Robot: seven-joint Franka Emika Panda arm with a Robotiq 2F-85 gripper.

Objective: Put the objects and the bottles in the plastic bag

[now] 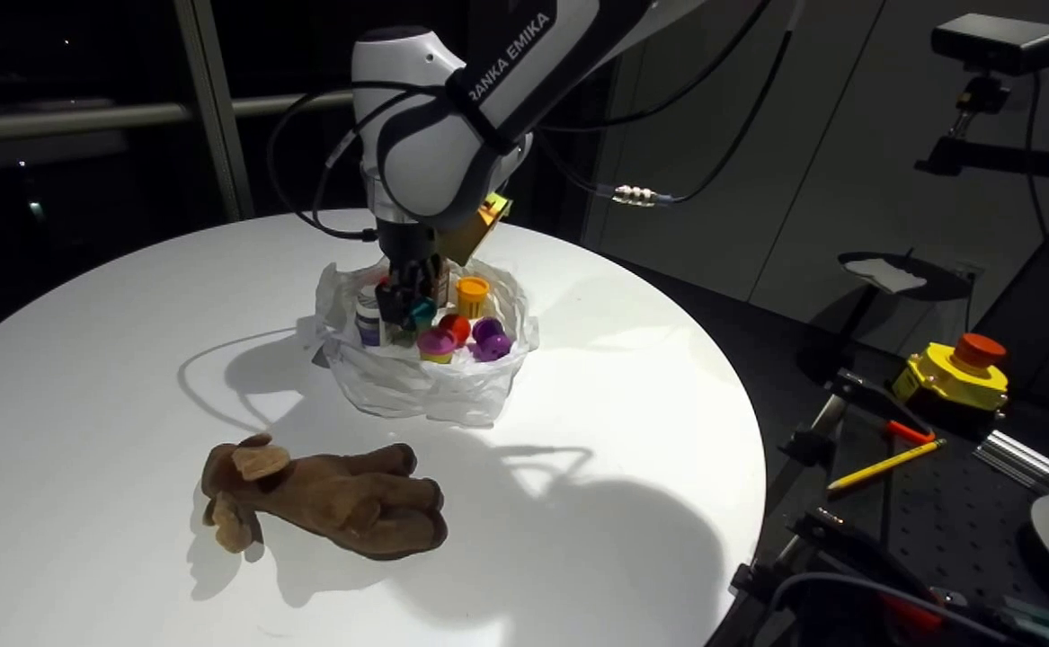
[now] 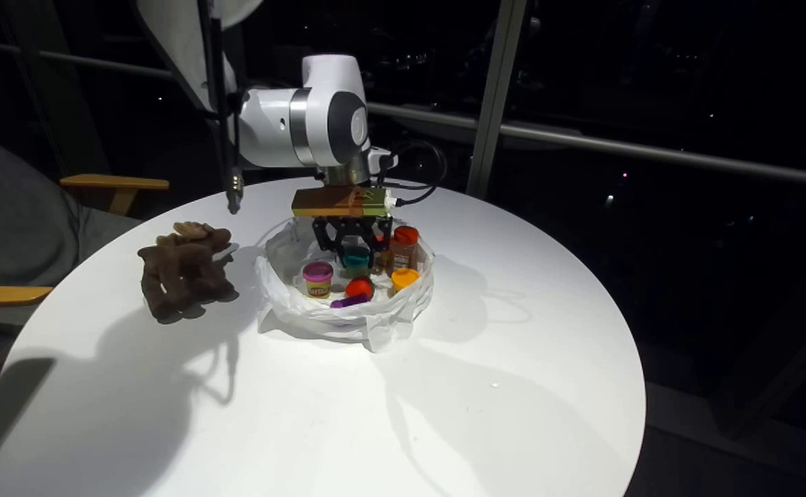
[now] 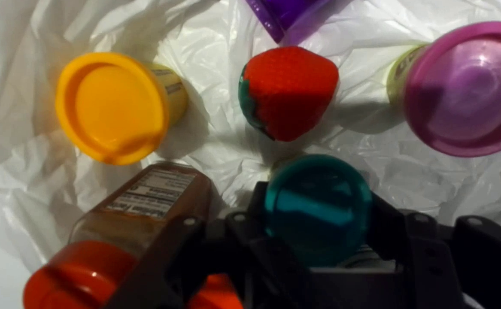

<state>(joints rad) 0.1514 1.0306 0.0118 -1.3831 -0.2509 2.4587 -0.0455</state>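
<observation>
Gripping the teal tub point(image 3: 319, 201) of three in one bag point(image 1: 425, 395), the pincer point(image 3: 322, 212) partly hid one of two red caps point(image 3: 217, 296) in the wrist view

The toy point(image 1: 331, 496) is brown, the bag point(image 1: 425, 391) white — the strawberry point(image 3: 292, 92) red.

Lab-like room, robot arm point(image 1: 434, 171), emergency-stop button point(image 1: 979, 351), mounted camera point(image 1: 1000, 43)

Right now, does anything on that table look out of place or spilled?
Yes, the brown plush toy: it lies on the tabletop, outside the plastic bag, while the bottles and lidded tubs are inside. It is meant to go in too, so it looks left out. I see nothing spilled or broken.
</observation>
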